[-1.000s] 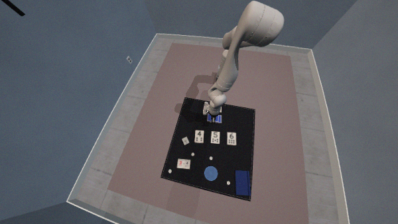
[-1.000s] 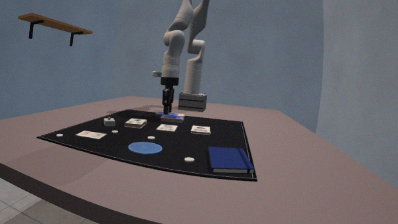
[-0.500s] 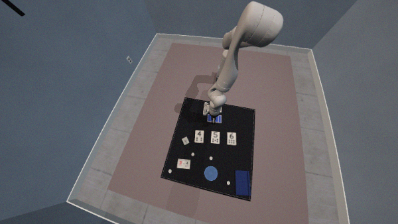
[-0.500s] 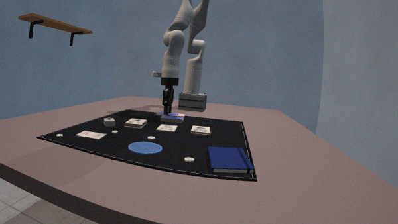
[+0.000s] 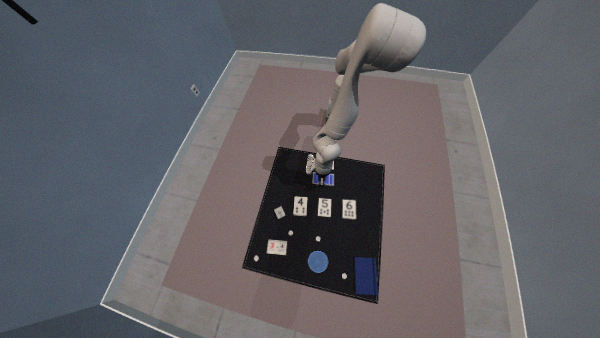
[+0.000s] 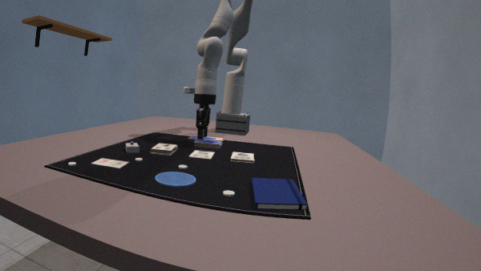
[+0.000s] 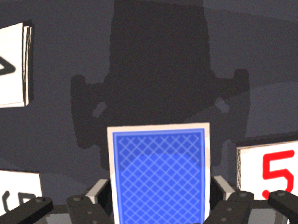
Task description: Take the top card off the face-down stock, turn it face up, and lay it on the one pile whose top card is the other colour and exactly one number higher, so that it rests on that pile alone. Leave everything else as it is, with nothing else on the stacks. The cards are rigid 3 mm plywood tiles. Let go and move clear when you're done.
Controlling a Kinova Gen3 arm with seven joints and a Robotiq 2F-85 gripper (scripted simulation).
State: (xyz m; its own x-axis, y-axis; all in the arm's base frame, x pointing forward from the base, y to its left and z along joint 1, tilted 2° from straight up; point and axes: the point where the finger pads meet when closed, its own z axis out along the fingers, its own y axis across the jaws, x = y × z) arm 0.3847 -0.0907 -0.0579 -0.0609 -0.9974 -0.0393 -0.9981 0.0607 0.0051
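My gripper is shut on a blue-backed card, its fingers at the card's two long edges. The card is face down, level, low over the back of the mat and shifted sideways from the blue-backed stock. In front lie three face-up piles with black numbers: a 4, a 5 and a 6. A red 5 lies behind the stock. The held card's face is hidden.
The black mat also bears a small grey block, a red-and-black marked card, a blue disc, several white counters and a blue notebook at the front right corner.
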